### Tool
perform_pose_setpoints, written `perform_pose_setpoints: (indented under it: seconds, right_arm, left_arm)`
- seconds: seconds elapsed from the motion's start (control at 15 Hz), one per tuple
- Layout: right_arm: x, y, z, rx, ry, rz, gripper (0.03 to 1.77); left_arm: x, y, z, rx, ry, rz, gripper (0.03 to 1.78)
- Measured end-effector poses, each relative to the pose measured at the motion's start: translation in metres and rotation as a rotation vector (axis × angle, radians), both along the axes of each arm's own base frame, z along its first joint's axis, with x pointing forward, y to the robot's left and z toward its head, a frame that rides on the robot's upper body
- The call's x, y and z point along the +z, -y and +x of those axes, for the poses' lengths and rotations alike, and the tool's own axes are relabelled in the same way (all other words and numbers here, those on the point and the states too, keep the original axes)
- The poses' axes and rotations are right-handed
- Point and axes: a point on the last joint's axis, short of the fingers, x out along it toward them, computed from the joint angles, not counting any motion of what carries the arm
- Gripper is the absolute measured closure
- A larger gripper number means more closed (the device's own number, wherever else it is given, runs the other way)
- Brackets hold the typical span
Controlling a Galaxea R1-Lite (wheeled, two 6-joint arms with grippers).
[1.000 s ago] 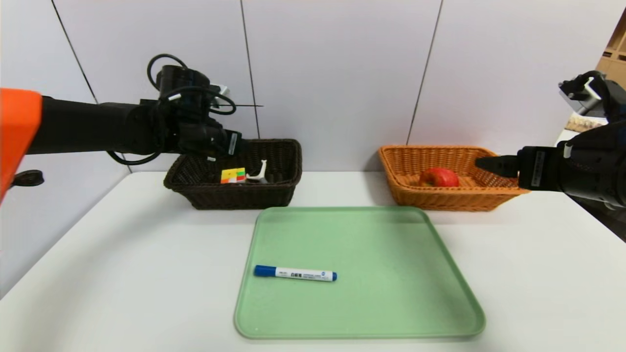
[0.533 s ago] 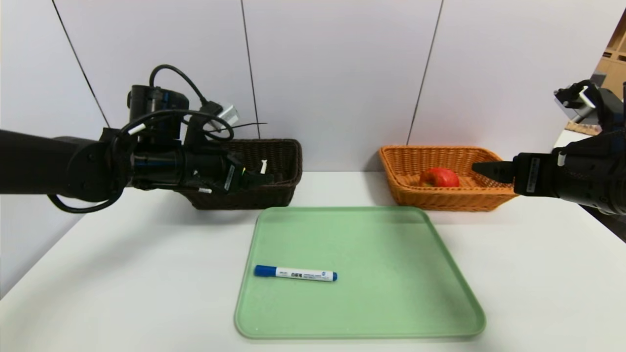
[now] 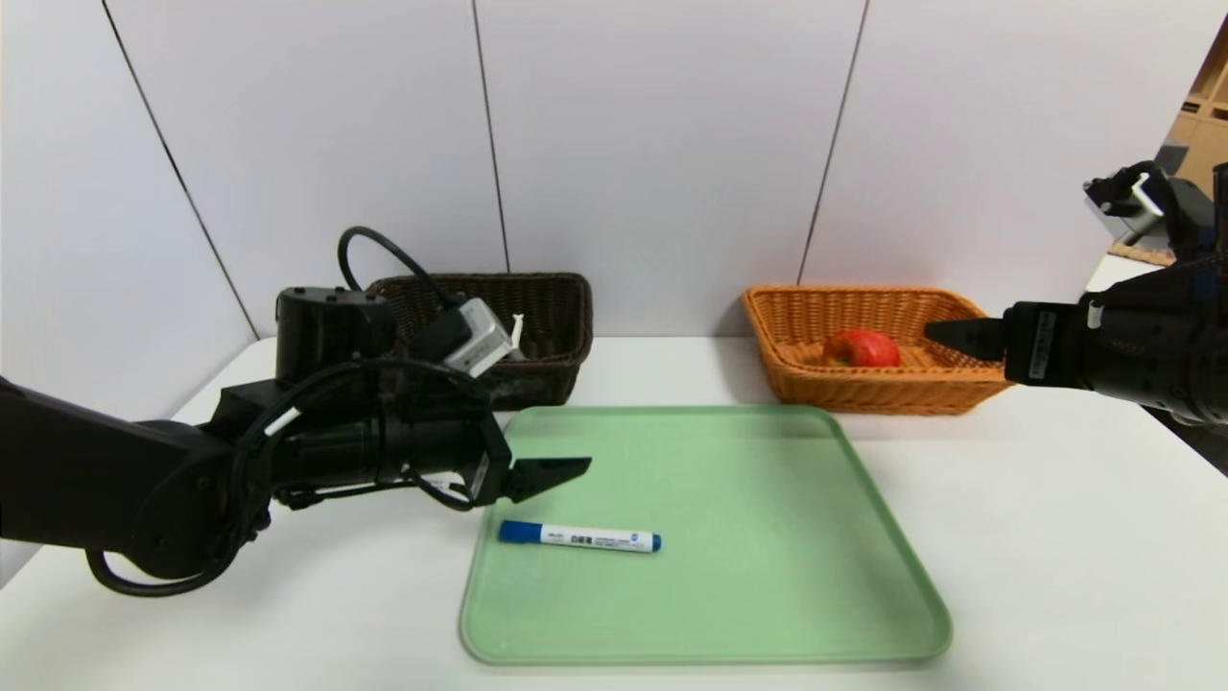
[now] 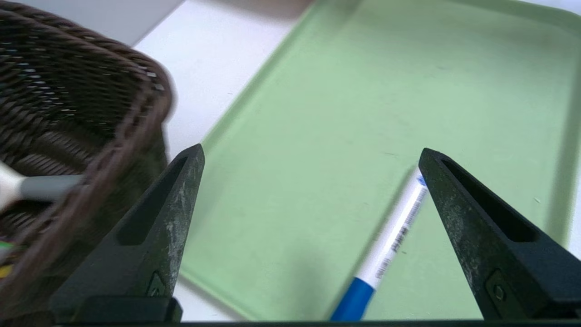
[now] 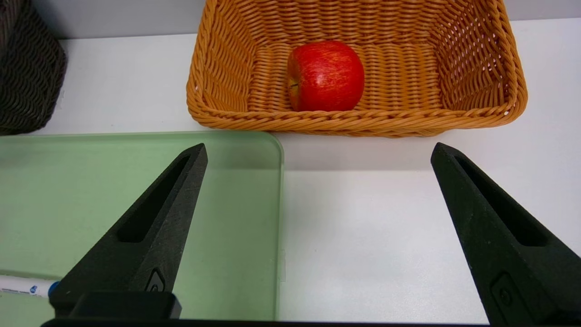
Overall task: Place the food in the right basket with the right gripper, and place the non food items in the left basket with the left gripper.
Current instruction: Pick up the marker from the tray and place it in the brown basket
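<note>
The marker lies flat on the tray. It looks light, rigid and smooth, liable to roll. Grasp mid-barrel, across its length. Left gripper hovers near, jaws released; right gripper parked, released.

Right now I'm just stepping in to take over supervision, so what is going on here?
The robot is sorting items into two baskets. Its left gripper, open and empty, hovers over the green plastic tray just above the blue-capped white marker, the only item left on it. The red apple already lies in the orange wicker basket, and the dark brown wicker basket holds other items. The right gripper waits open near the orange basket.
</note>
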Motion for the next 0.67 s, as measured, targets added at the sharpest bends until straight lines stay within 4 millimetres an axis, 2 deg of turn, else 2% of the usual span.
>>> perform_pose_setpoints:
  seconds: [0.2, 0.33, 0.67]
  right_arm:
    - [-0.005, 0.0, 0.0, -0.001, -0.016, -0.003, 0.1]
    - [-0.009, 0.0, -0.001, -0.002, -0.03, -0.007, 0.1]
    - [-0.015, 0.002, -0.006, -0.019, -0.05, 0.018, 0.1]
  left_arm:
    - [-0.013, 0.012, -0.024, -0.128, -0.013, 0.005, 0.12]
    - [-0.022, 0.013, -0.035, -0.157, -0.036, 0.026, 0.12]
    - [-0.037, 0.013, -0.039, -0.167, -0.082, 0.059, 0.12]
